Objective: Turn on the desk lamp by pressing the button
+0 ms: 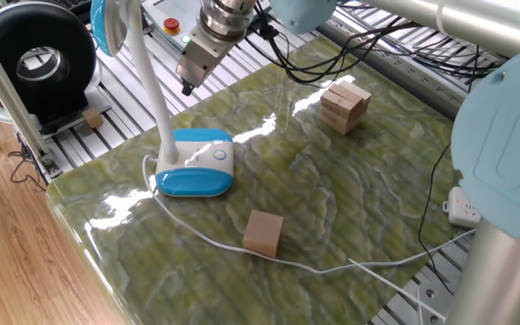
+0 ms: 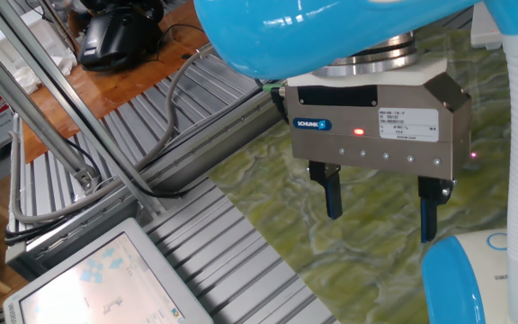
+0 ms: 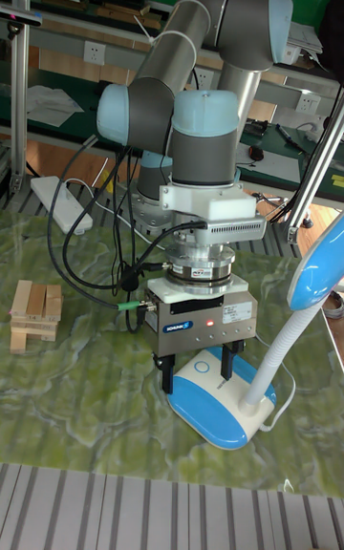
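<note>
The desk lamp stands at the table's left, with its blue-sided base (image 1: 194, 167), white neck (image 1: 147, 77) and blue-rimmed head (image 1: 106, 23). The button (image 1: 220, 154) is a small ringed disc on the base's white top. My gripper (image 1: 186, 88) hangs in the air beyond the base, close to the neck and well away from the button. The other fixed view shows the gripper (image 2: 380, 211) open, its dark fingers (image 2: 333, 193) wide apart and holding nothing. In the tall view the gripper (image 3: 198, 373) hangs in front of the base (image 3: 220, 412).
A stack of wooden blocks (image 1: 344, 106) stands at the back right and a wooden cube (image 1: 264, 233) at the front. The lamp's white cord (image 1: 332, 267) trails across the table. A black ring fan (image 1: 34, 63) and a red button (image 1: 171, 24) sit beyond the left edge.
</note>
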